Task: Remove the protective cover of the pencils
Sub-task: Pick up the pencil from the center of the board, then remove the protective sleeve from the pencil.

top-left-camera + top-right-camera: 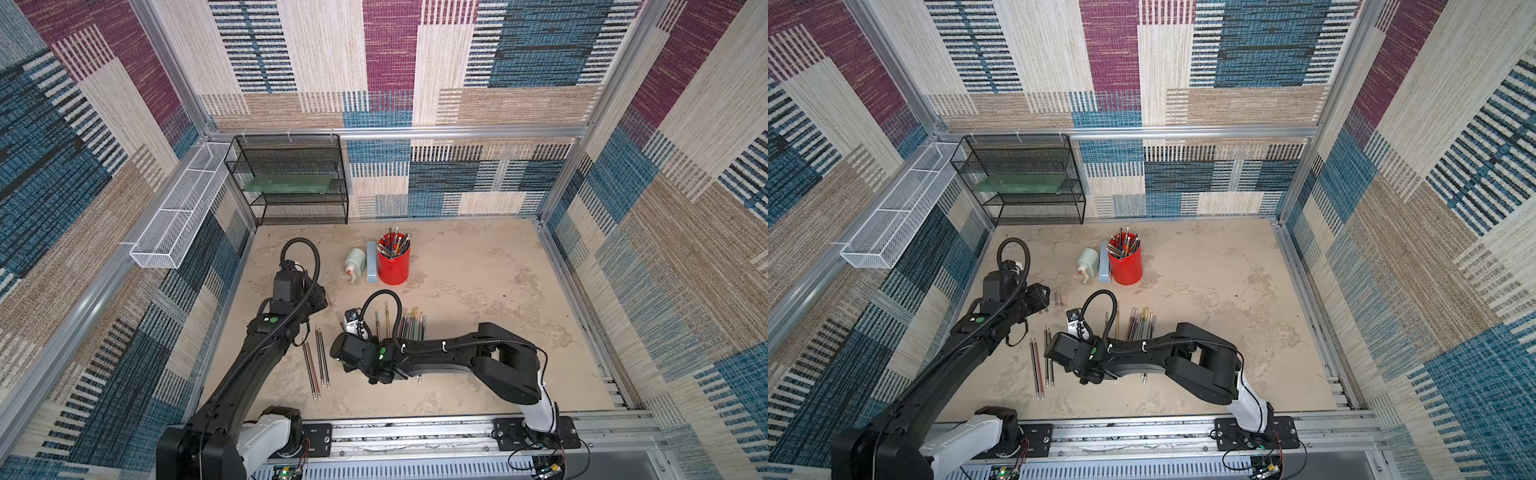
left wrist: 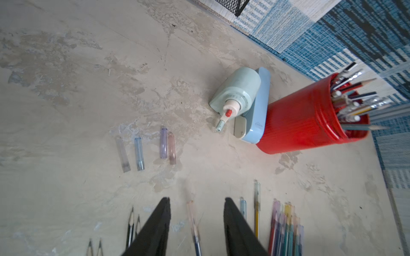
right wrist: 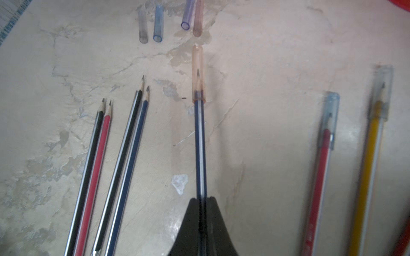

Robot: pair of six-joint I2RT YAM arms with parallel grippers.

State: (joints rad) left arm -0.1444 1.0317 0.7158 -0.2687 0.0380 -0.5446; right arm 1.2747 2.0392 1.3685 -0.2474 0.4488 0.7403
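Capped blue pencil [image 3: 199, 144] presented for uncapping.

The right gripper [image 3: 201, 199] is clamped on the shaft of the blue pencil, whose long axis runs straight out from its jaws to the peach translucent cap [image 3: 197, 73] on the far tip. That cap is still clear of the parted fingers of the left gripper [image 2: 196, 199], touching neither; the left arm must therefore come nearer, and the pull should likely follow the pencil's axis.

Patchwork walls [image 1: 390, 62] enclose a mottled beige floor [image 1: 478, 291] (mesh shelf [image 1: 291, 178] behind).

no legible text, stapler [image 2: 240, 88] logo blurred
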